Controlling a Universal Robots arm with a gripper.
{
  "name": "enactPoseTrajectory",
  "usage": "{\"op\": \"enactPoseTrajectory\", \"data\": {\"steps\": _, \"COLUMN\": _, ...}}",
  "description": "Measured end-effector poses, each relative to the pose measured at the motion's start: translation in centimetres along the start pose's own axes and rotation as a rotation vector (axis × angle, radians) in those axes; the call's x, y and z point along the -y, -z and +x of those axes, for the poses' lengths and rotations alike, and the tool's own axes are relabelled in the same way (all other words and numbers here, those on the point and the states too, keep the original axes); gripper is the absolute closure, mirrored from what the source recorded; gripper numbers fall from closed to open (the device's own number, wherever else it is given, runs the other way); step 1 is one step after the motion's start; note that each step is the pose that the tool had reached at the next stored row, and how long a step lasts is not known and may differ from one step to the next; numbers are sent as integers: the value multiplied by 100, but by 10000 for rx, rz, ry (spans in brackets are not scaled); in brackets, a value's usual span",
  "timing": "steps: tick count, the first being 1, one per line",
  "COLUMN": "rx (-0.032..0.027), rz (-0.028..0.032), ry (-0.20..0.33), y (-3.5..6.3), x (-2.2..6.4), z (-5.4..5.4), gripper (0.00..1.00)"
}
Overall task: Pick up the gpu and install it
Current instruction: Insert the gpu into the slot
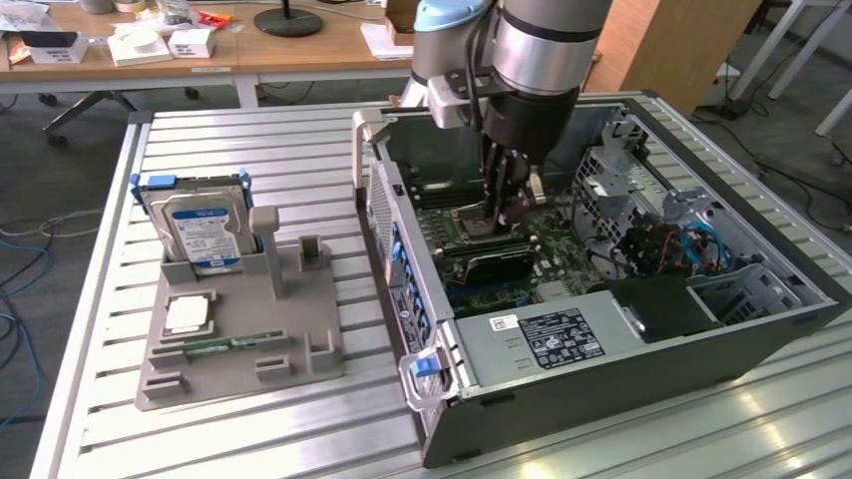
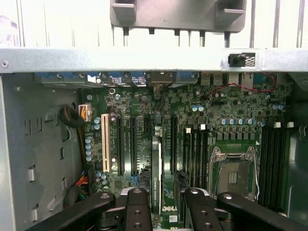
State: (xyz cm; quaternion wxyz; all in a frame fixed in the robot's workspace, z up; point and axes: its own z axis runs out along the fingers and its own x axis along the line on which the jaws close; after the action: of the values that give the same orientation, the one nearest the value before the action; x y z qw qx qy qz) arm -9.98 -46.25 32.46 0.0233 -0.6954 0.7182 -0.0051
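Observation:
The gpu [image 1: 486, 264], a thin black card, stands on edge in a slot of the green motherboard [image 1: 560, 249] inside the open computer case [image 1: 600, 339]. My gripper [image 1: 513, 222] reaches straight down into the case onto the card's top edge. In the wrist view the gpu [image 2: 157, 173] runs edge-on between the long black slots. My gripper [image 2: 166, 202] has one finger on each side of it, not yet shut on the card. The card's lower edge is hidden behind its own body.
The case lies on its side on a slatted metal table [image 1: 266, 140]. At the exterior view's left, a grey holder [image 1: 286, 344] carries a silver hard drive [image 1: 200, 232], a processor chip [image 1: 187, 316] and a green memory stick [image 1: 219, 344]. Drive cages and cables [image 1: 665, 244] crowd the case's right end.

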Motion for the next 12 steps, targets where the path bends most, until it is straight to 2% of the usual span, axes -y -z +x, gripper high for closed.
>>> {"op": "enactPoseTrajectory", "data": {"steps": 4, "rx": 6, "rz": -149, "ry": -6, "y": 19, "x": 21, "z": -2, "gripper": 66}}
{"op": "enactPoseTrajectory", "data": {"steps": 6, "rx": 21, "rz": -205, "ry": -7, "y": 23, "x": 33, "z": -2, "gripper": 66}}
{"op": "enactPoseTrajectory", "data": {"steps": 12, "rx": 59, "rz": -281, "ry": -11, "y": 28, "x": 49, "z": -4, "gripper": 66}}
